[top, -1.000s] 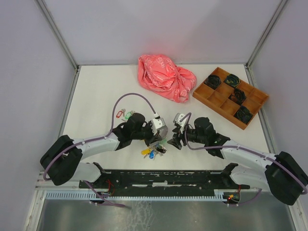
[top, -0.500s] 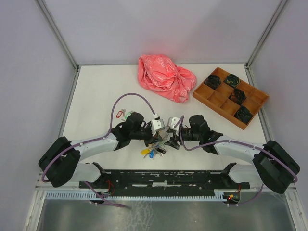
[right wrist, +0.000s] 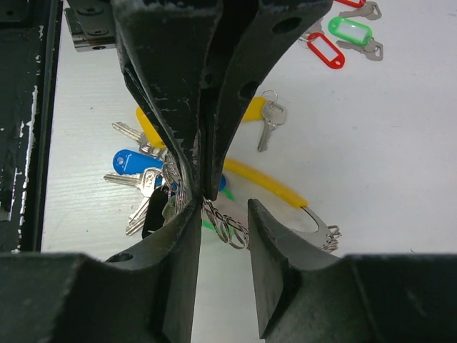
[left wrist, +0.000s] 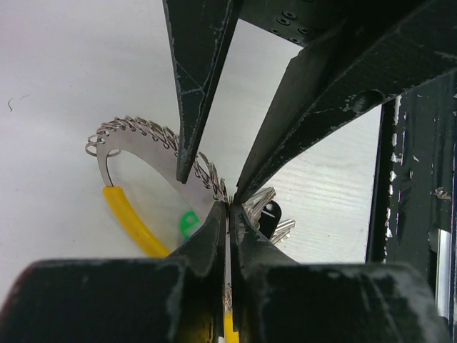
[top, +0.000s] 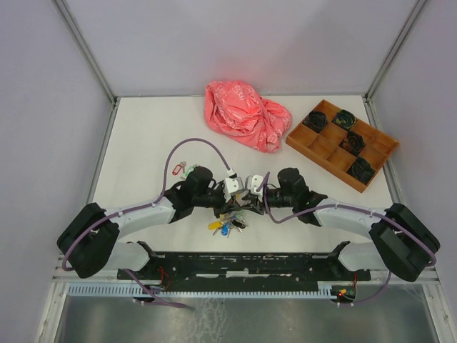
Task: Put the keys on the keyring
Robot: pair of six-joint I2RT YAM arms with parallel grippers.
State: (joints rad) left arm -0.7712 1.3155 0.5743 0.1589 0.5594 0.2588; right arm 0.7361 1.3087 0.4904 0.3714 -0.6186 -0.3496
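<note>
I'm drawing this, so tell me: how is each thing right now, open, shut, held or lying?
keyring, held, small loops threaded on
left fingers, shut on the keyring
right fingers, open, either side of the keyring
red and green keys, lying loose, off the keyring
pink bag, crumpled

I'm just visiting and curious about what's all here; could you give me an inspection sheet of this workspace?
Surface: white table.
Job's things: keyring with yellow sleeve; tagged keys bunched by it; loose keys, red and green tags, apart.
Clutter: pink plastic bag; wooden tray, dark items in four compartments.
Hands: left hand shut on keyring; right hand open, fingers astride its coil.
Cables: purple cable looping from left arm.
Surroundings: pale walls, metal posts.
</note>
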